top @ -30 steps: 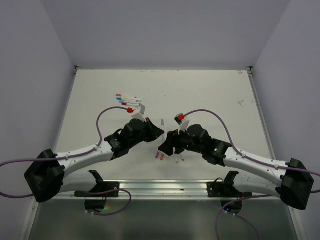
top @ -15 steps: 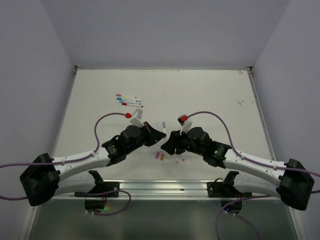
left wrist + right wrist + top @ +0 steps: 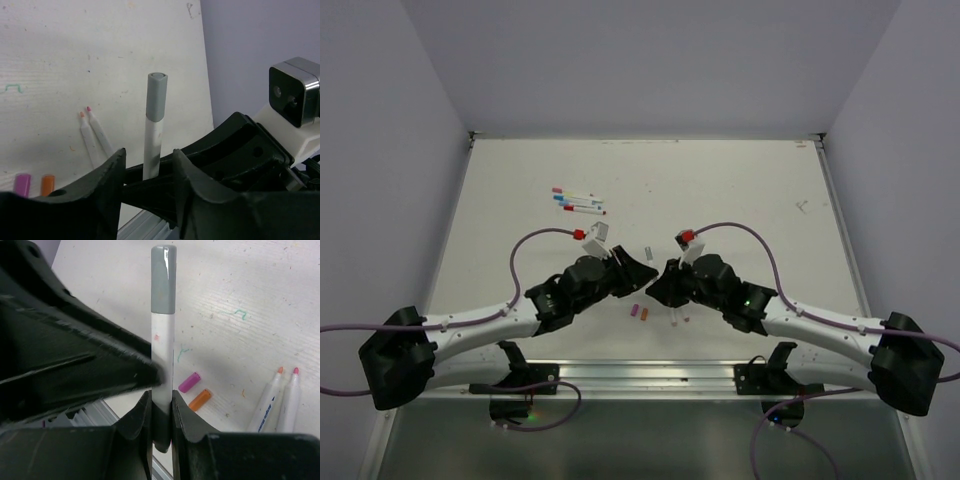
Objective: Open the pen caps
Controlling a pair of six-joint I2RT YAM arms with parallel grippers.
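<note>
A white pen (image 3: 163,345) with a grey cap (image 3: 163,280) stands upright above the table, my right gripper (image 3: 161,397) shut on its lower barrel. My left gripper (image 3: 147,155) straddles the same pen (image 3: 152,145), slightly open, with a gap on each side of the barrel. In the top view the two grippers meet at mid-table, left gripper (image 3: 640,267) and right gripper (image 3: 659,281). A purple cap (image 3: 189,382) and an orange cap (image 3: 200,399) lie loose on the table. Beside them lie two uncapped pens (image 3: 277,395), tipped orange and pink.
Several more pens (image 3: 578,203) with coloured ends lie in a row at the back left. The loose caps (image 3: 638,312) and uncapped pens (image 3: 677,318) sit just in front of the grippers. A metal rail (image 3: 650,375) runs along the near table edge.
My right gripper has closed on the grey-capped pen. My left arm has barely moved, and its jaws have opened around the pen.
</note>
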